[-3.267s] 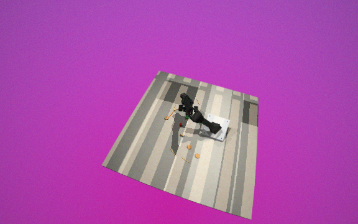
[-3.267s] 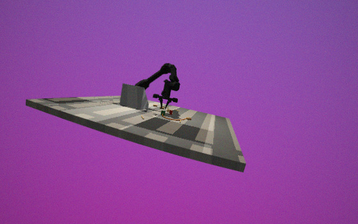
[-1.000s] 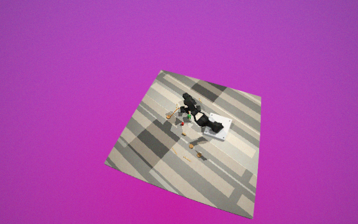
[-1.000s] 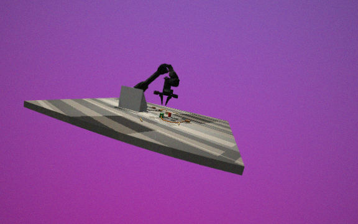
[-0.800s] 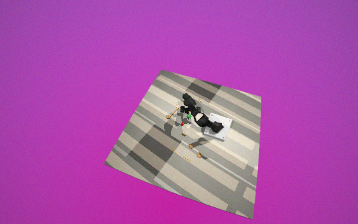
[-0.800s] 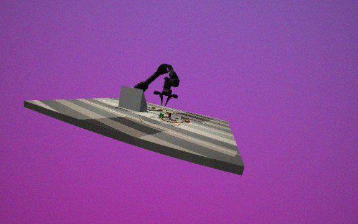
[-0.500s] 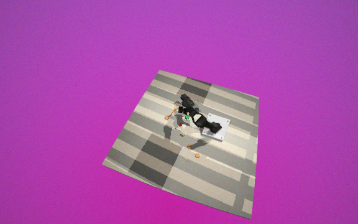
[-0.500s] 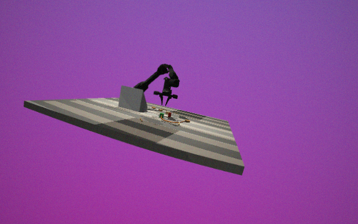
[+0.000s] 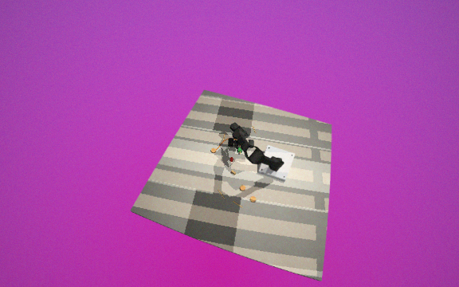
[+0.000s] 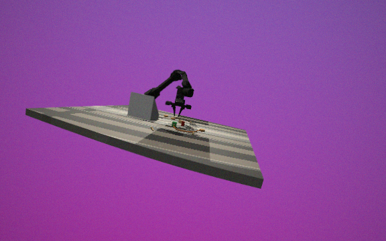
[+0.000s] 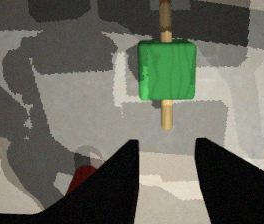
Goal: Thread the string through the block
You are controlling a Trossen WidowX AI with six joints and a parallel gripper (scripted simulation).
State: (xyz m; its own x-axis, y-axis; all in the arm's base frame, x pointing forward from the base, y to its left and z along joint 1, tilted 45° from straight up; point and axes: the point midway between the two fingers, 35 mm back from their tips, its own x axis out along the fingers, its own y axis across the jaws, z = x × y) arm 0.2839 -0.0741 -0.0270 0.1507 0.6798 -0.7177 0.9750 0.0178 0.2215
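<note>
The green block [image 9: 239, 150] [image 10: 174, 122] [image 11: 167, 70] stands on the table. The wooden stick [image 11: 166, 117] sits in its hole: a bare end pokes out on the side nearer my fingers in the wrist view, and the rest shows beyond the far side, where the orange string [image 11: 164, 1] [image 10: 187, 131] joins it. The string curves to the round wooden button [image 9: 213, 150] [image 10: 202, 130]. My gripper [image 10: 177, 116] [image 11: 167, 148] is partly open and empty above the table. In the wrist view, the bare stick end is just ahead of the gap between my fingertips.
A red cylinder [image 9: 231, 159] [image 10: 182, 123] [image 11: 83, 179] lies near the block, partly behind my left finger in the wrist view. Two wooden discs [image 9: 242, 187] [image 9: 253, 198], a small wooden piece [image 9: 233, 172] and thin loose sticks [image 9: 221, 194] [image 9: 254, 129] lie farther off.
</note>
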